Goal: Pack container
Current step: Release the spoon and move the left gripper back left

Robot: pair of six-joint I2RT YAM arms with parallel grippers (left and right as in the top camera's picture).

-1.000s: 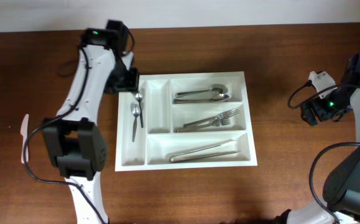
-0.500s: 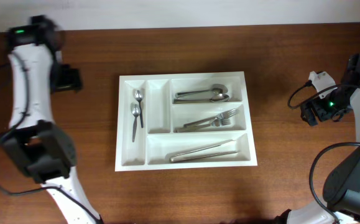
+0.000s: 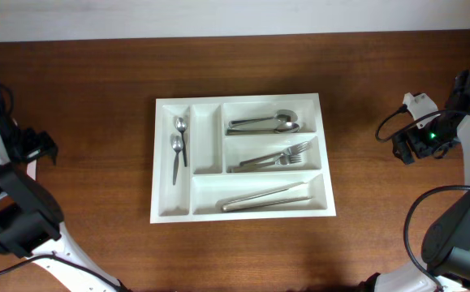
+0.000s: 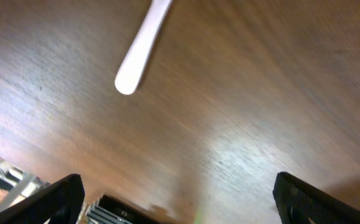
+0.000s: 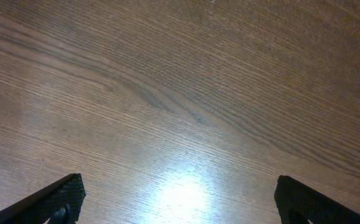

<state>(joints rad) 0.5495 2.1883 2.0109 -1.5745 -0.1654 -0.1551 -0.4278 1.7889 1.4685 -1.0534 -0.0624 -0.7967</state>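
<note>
Swinging clear of the container's upper left corner, where it was hovering a second ago, the left pincer [image 3: 40, 148] is now hanging out at the far left edge of the surface [image 3: 88, 243]. Its jaws are standing wide apart. In its own camera nothing is sitting between them, only bare wood, with a pale rounded strip [image 4: 139, 53] lying beyond that I cannot identify. The right pincer [image 5: 180, 208] is waiting well off to the right, likewise gaping and holding nothing over bare wood, and is looking no different from before.

Moving outward, the container [image 3: 207, 142] is sitting flat in the middle of the surface, unshifted. Two small spoons [image 3: 177, 148] are lying in its leftmost narrow compartment, and the narrow one beside it is showing empty. The three wide compartments are each carrying cutlery: larger spoons [image 3: 265, 123] at the top, forks [image 3: 277, 157] in the middle, long pieces [image 3: 265, 197] at the bottom.

With both arms standing off empty and no loose metal cutlery showing outside the container, I am judging the packing to be finishing, unless that pale strip is meant to go in too.
</note>
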